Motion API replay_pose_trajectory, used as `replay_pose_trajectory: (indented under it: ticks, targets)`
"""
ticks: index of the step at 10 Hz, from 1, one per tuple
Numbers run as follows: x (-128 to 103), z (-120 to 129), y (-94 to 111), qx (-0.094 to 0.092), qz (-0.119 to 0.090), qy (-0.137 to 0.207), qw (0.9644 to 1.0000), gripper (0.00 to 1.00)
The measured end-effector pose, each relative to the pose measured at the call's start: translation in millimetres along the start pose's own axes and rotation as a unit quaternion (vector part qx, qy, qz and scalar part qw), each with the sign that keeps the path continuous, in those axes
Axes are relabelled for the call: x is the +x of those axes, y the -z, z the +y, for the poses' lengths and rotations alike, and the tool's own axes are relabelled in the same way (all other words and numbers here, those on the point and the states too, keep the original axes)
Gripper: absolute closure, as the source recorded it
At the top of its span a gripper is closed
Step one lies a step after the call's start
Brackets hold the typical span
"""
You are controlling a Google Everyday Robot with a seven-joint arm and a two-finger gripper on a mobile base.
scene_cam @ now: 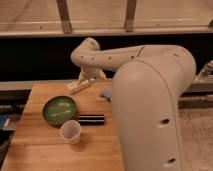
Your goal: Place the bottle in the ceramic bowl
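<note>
The small white bottle (76, 86) lies tilted at the back edge of the wooden table (45, 150), just behind and to the right of the bowl. The green ceramic bowl (59, 109) sits on the left part of the table and holds nothing. My gripper (85, 80) is at the end of the cream arm, well above the bottle's upper right end, and its tip is hard to make out against the bottle. The arm (115, 57) reaches in from the right and hides much of the table's right side.
A white paper cup (70, 131) stands in front of the bowl. A black slender object (91, 119) lies to the right of the bowl. A blue-grey item (105, 93) peeks out beside the arm. A dark wall and rail run behind the table.
</note>
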Motion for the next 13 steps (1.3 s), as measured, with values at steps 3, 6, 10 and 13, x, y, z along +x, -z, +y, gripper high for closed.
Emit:
replay_pose_trajectory:
  ticks: [3, 6, 10, 13]
  targets:
    - [-11.4, 18.3, -11.3, 0.003, 0.01, 0.015, 0.9998, 0.2]
    - [-25.6, 42.8, -18.2, -0.011, 0.015, 0.023, 0.9996, 0.2]
    - [-31.9, 58.9, -17.7, -0.051, 0.008, 0.03, 0.9982, 0.2]
    - [-31.4, 59.8, -17.6, -0.052, 0.009, 0.03, 0.9982, 0.2]
